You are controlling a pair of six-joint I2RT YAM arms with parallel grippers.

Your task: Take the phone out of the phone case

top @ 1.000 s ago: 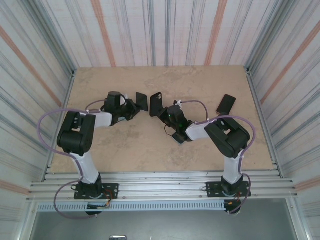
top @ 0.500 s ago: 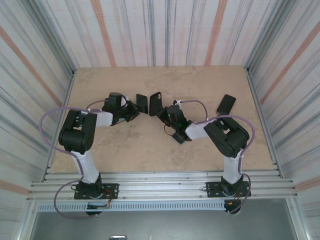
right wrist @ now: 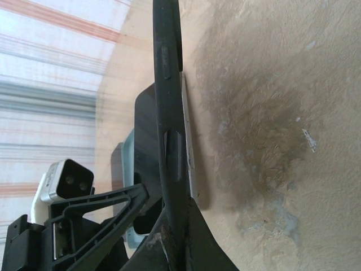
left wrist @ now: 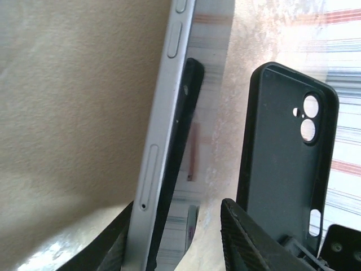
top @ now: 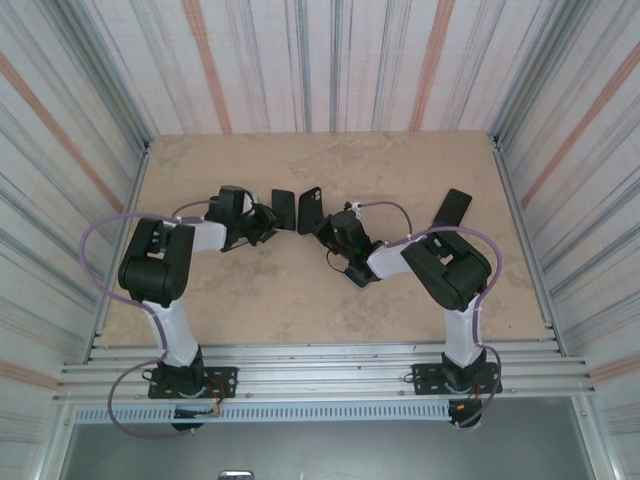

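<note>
The change is at the left gripper (top: 270, 218). A second ago its jaws were clamped; now they are parted. In the left wrist view the silver-edged phone (left wrist: 161, 124) leans against one finger, with a clear gap to the other. The phone is therefore no longer pinched. It lies nearly flat between the open jaws, over the middle of the table (top: 400, 160). Whether its lower end rests on the table cannot be told from these views.

The right gripper (right wrist: 172, 234) has not changed. Its jaws are closed on the lower edge of the black phone case (left wrist: 282, 152) and hold it tilted. The case is empty, its inside and its camera cut-outs showing. It sits just beside the phone and does not touch it.

For the task, this means the separation itself looks done, since phone and case are in different grippers with a gap between them. The opening left jaws read as setting the phone down. There is little risk now of the phone tipping over once that finger moves away.
</note>
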